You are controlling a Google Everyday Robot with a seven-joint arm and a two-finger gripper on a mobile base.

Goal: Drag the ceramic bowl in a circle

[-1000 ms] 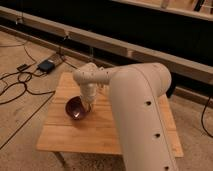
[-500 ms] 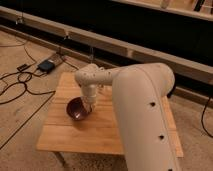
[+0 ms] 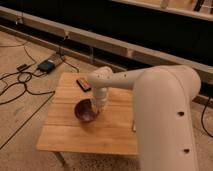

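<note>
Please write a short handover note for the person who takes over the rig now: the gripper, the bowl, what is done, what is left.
The gripper is lowered at the right rim of the ceramic bowl.
The bowl stands upright on the wooden table, left of centre. A dark flat object lies behind it, apart from it.
Done: the gripper has reached the bowl.
Left: the drag in a circle. How much of the circle is done cannot be told. Probably keep the path away from the dark object and the table edges.

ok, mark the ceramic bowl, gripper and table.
ceramic bowl (image 3: 81, 111): camera view, inner wall, left side.
gripper (image 3: 98, 108): camera view, tip at the bowl's right rim.
table (image 3: 100, 135): camera view, bare wooden top, near front.
</note>
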